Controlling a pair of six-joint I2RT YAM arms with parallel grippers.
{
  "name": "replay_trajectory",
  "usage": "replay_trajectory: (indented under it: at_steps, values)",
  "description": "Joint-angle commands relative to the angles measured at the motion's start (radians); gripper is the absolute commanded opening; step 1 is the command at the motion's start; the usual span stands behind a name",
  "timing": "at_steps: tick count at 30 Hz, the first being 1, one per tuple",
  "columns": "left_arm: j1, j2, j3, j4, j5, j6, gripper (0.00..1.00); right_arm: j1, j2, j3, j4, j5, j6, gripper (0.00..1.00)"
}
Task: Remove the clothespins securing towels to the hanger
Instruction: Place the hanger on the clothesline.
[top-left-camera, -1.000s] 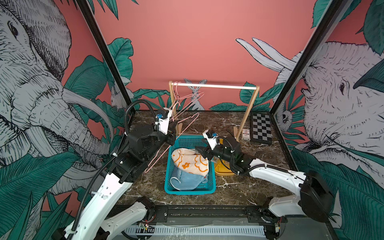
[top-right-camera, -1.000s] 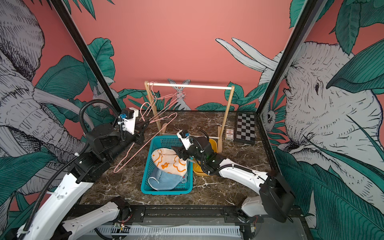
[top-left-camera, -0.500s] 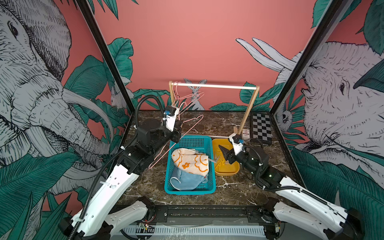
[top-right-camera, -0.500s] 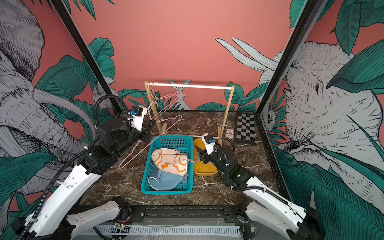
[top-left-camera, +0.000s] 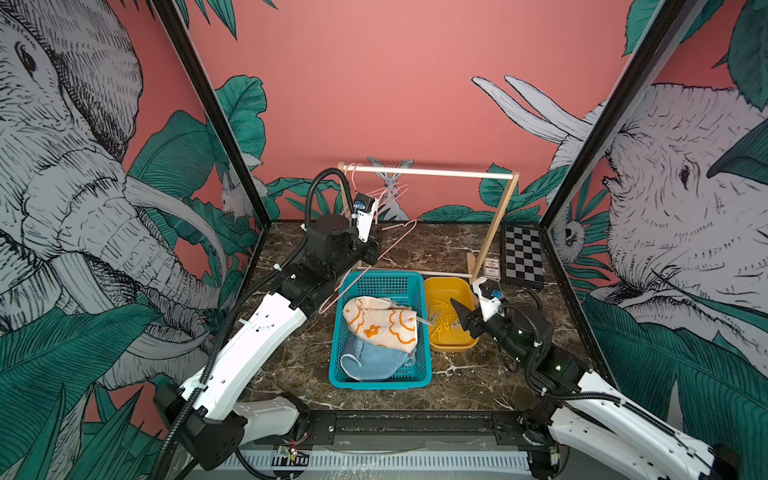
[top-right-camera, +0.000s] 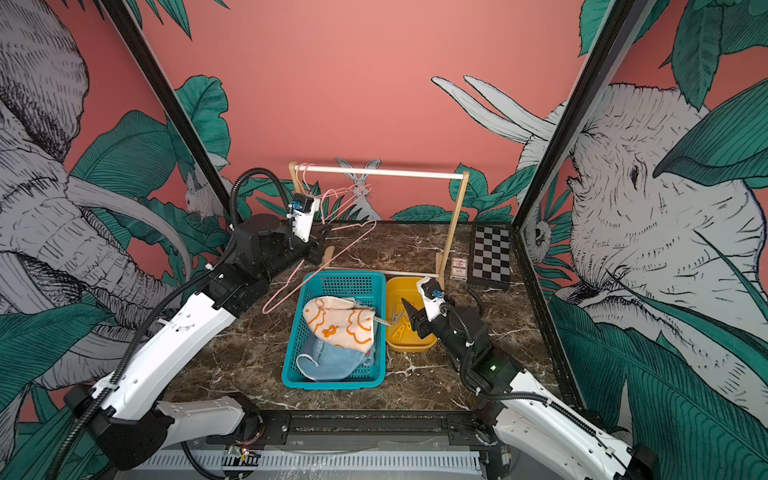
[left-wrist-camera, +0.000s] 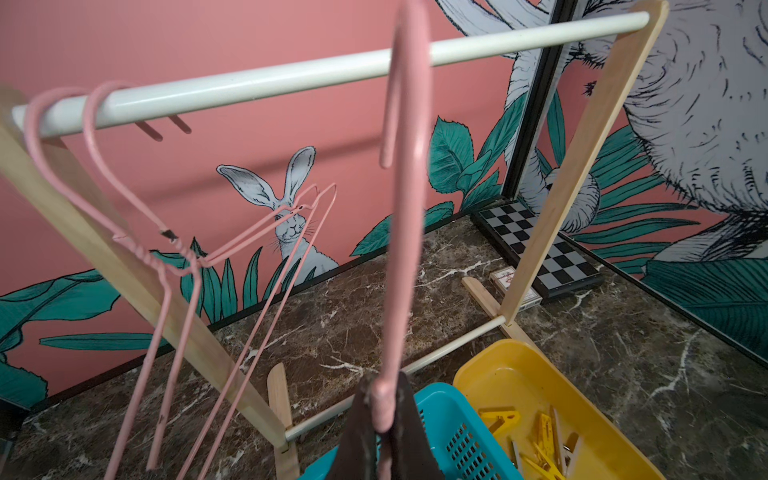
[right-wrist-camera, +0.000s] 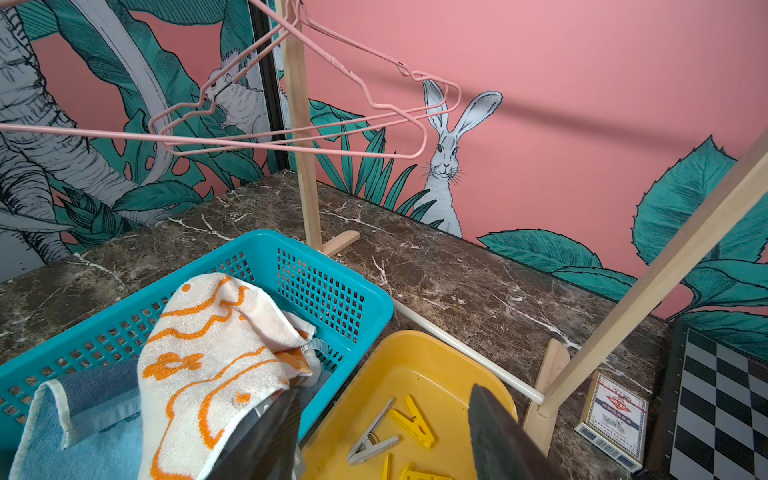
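Over the tray (top-left-camera: 442, 291), right hand (top-left-camera: 459, 316) has retreated, released; left hand (left-wrist-camera: 383, 399) grasps hanger (left-wrist-camera: 405, 232).

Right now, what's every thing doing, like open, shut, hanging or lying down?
left gripper, shut on the held hanger.
held hanger, off the rail, tilted.
right gripper, open and empty, above the yellow tray.
two hangers, hooked bare on the rail.
cream towel, crumpled in the teal basket, atop the blue towel.
clothespins, loose in the yellow tray.
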Motion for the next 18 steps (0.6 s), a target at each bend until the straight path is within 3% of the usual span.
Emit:
replay_trajectory:
  at_steps: [1,9,18]
  values:
    - [0.01,0.022,0.069,0.089,-0.004,0.017,0.0,-0.005,-0.011,-0.017,0.005,0.026,0.003,0.64]
    - [0.025,0.098,0.133,0.174,-0.071,-0.006,0.0,-0.005,-0.012,-0.031,0.0,0.035,0.002,0.64]
    - [0.049,0.187,0.218,0.211,-0.072,-0.046,0.0,-0.005,-0.008,-0.036,0.0,0.036,0.001,0.64]
